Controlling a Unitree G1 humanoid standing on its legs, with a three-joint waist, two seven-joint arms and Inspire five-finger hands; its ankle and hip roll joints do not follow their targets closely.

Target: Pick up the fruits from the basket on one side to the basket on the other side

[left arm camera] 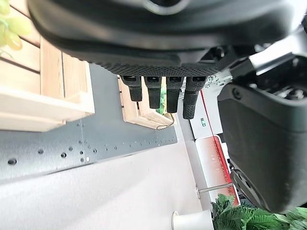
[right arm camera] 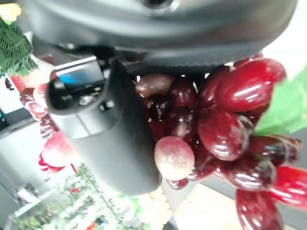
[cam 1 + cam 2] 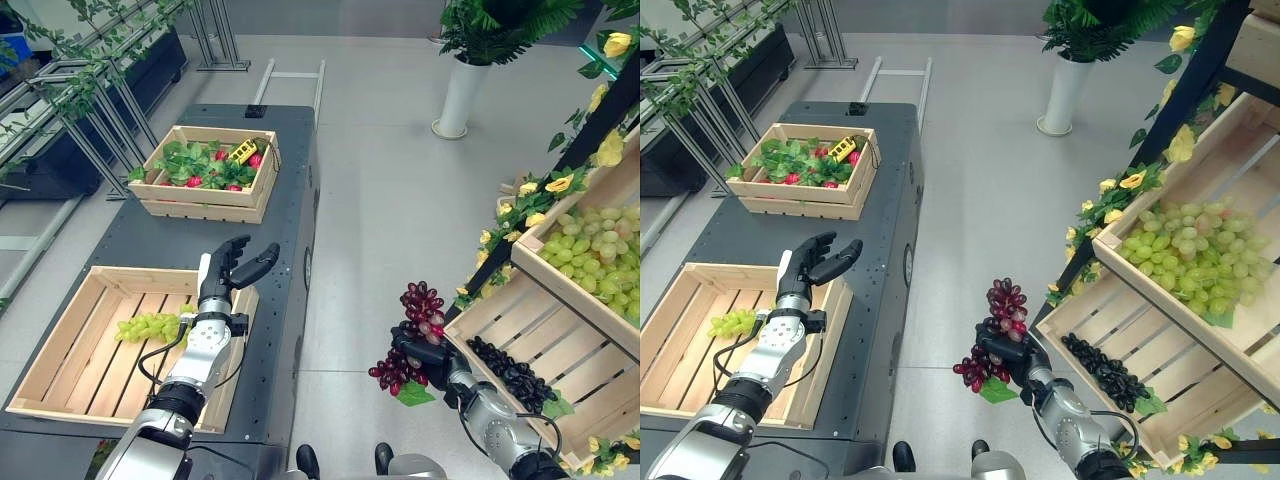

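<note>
Bright, even light fills both eye views; the pale grey floor [image 3: 400,200] shows a soft sheen and only faint shadows. The dark grey perforated tabletop [image 3: 875,300] reads matte, without glare. In the right wrist view, the glossy dark-red grapes [image 2: 225,129] carry small white highlights, and the background toward 8 o'clock is overexposed and blurred.

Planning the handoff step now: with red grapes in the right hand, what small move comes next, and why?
Probably carry the red grapes, held by the right hand over the floor, rightward into the shelf crate, where black grapes already lie; the left hand is open.
</note>
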